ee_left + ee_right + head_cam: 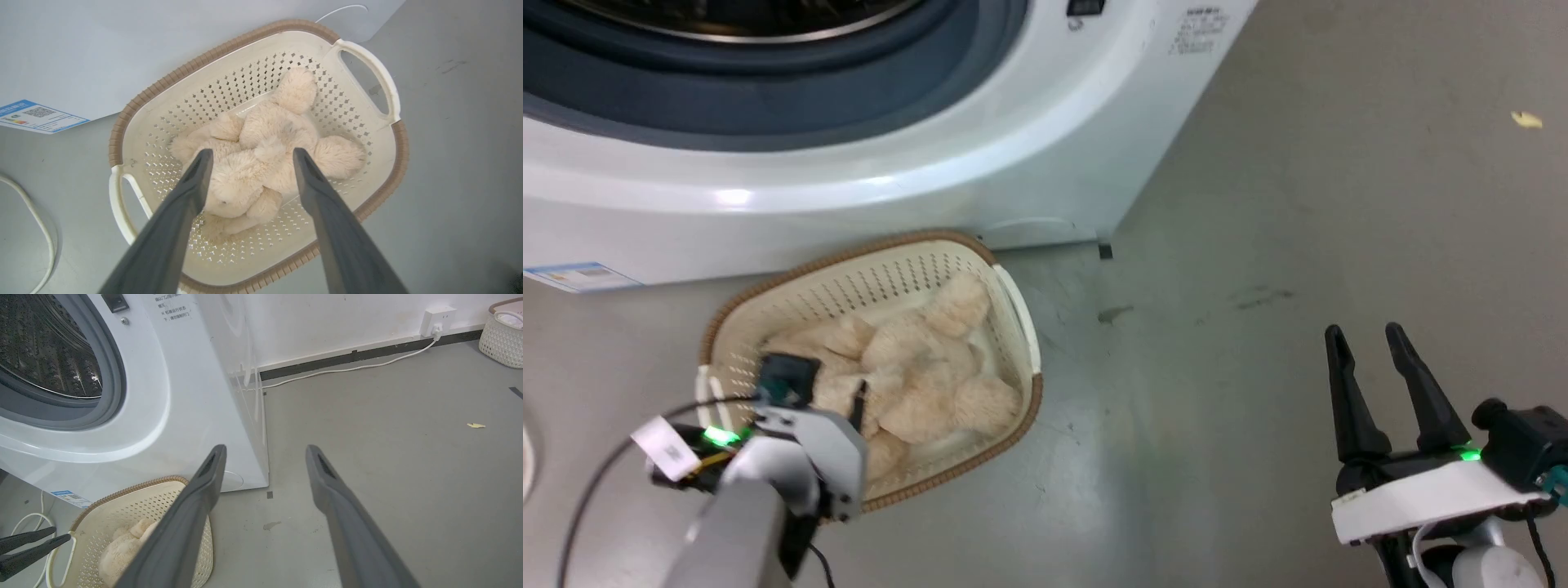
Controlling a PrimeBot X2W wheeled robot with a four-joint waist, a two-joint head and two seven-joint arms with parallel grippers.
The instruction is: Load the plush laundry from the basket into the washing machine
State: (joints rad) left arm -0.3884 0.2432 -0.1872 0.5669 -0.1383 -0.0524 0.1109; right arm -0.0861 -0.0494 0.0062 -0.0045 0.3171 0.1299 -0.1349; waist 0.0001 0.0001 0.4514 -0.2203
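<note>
A grey floor (1258, 245) lies before the large white front-loading washing machine (866, 171); the small cream perforated plastic basket with a brown rim (253, 38) is set on it just beside the machine's front lower edge; the fluffy beige teddy bear (278, 122) is laid across the basket's middle; the left gripper (251, 153) is held over the bear, fingers released and spread; the right gripper (1364, 329), equally released, is held over bare floor; only loose pile might be pinched and the bear dropped; a perforation might be snagged and the light basket dragged; a blue-edged sticker (36, 116) and printed lines (171, 308) are borne by the machine; neither can be read.
</note>
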